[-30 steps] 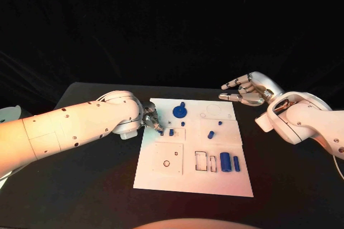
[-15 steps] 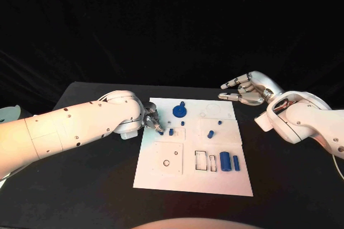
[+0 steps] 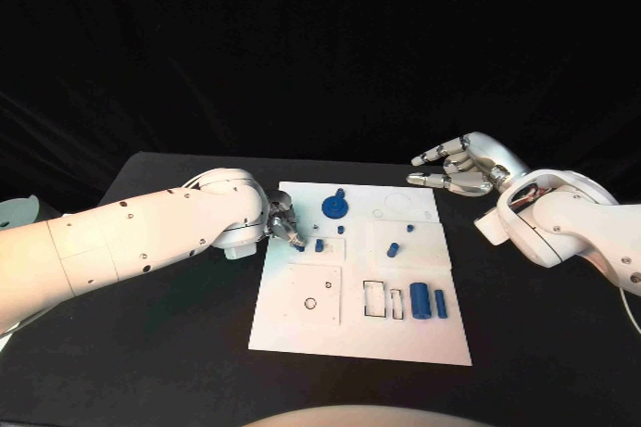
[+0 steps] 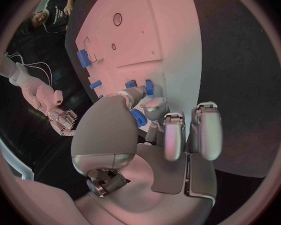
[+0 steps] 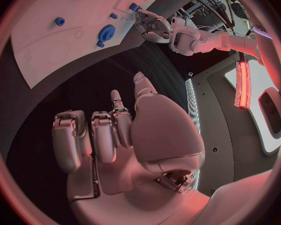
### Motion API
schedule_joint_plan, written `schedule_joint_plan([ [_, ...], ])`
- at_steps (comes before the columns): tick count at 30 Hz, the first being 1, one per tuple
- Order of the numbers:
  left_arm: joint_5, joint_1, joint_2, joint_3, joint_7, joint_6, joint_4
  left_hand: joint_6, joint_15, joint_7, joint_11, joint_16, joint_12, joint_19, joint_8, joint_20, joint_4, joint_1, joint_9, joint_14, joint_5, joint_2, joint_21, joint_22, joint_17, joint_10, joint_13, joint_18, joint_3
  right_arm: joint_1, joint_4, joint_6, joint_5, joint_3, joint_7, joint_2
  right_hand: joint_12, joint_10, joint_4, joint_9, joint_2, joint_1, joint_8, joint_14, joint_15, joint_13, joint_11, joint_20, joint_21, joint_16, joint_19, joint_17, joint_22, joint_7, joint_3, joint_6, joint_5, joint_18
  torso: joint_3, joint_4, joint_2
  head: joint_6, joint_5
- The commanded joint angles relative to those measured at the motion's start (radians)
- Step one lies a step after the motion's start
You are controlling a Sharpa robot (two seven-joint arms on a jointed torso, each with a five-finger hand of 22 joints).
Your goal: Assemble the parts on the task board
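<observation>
The white task board lies in the middle of the black table. My left hand hovers low over the board's upper left part, fingers drawn together. In the left wrist view its thumb and a finger pinch a small blue part. Just past its fingertips a short blue peg stands in the board. My right hand hangs above the table beyond the board's far right corner, fingers apart and holding nothing. The right wrist view shows the left hand at the board's edge.
On the board are a blue gear, small pegs, a blue cylinder and a blue bar beside two empty slots. A round hole lies at the near left.
</observation>
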Motion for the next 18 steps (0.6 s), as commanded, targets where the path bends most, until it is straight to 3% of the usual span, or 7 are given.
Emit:
schedule_joint_plan([
  [1,-0.004,-0.007,0.001,-0.005,-0.01,0.049,0.0,0.019,-0.004,-0.013,0.0,0.003,-0.007,0.063,0.005,-0.007,-0.122,-0.012,-0.002,0.103,0.017,0.003,0.006,0.147,0.263,0.007,-0.002,-0.002,0.131,-0.001,0.001,0.014,-0.004,0.0,0.008,0.001,-0.004,0.023,0.0,0.001,0.011,0.001,0.003,0.095,-0.004,0.164,-0.007,-0.003,-0.004,-0.005,0.072,0.223,0.203,-0.002,-0.004,0.005,0.005,0.001,-0.0002,-0.0005,0.0,0.0,-0.001],
  [5,-0.004,-0.007,0.0,-0.005,-0.011,0.052,0.001,0.024,-0.005,-0.014,-0.002,0.003,-0.008,0.064,0.007,-0.007,-0.129,-0.024,-0.004,0.103,0.053,-0.004,0.007,0.149,0.263,0.013,-0.004,-0.002,0.138,-0.001,0.0,0.014,-0.004,0.0,0.008,0.001,-0.004,0.023,0.0,0.001,0.011,0.001,0.003,0.095,-0.004,0.164,-0.007,-0.003,-0.004,-0.005,0.072,0.223,0.203,-0.002,-0.004,0.005,0.005,0.001,-0.0008,0.0001,0.0,0.0,0.0],
  [18,0.002,-0.007,0.017,-0.004,-0.015,0.064,-0.021,0.03,-0.006,-0.016,-0.002,0.003,0.002,0.064,0.01,-0.008,-0.127,-0.04,-0.005,0.103,0.068,-0.004,0.007,0.15,0.263,0.021,0.007,-0.002,0.137,-0.001,0.0,0.014,-0.004,0.0,0.008,0.003,-0.004,0.023,0.0,0.001,0.011,0.001,0.003,0.095,-0.004,0.164,-0.007,-0.003,-0.004,-0.005,0.072,0.223,0.203,-0.002,-0.004,0.005,0.005,0.001,-0.0002,-0.0001,0.001,-0.002,0.003],
])
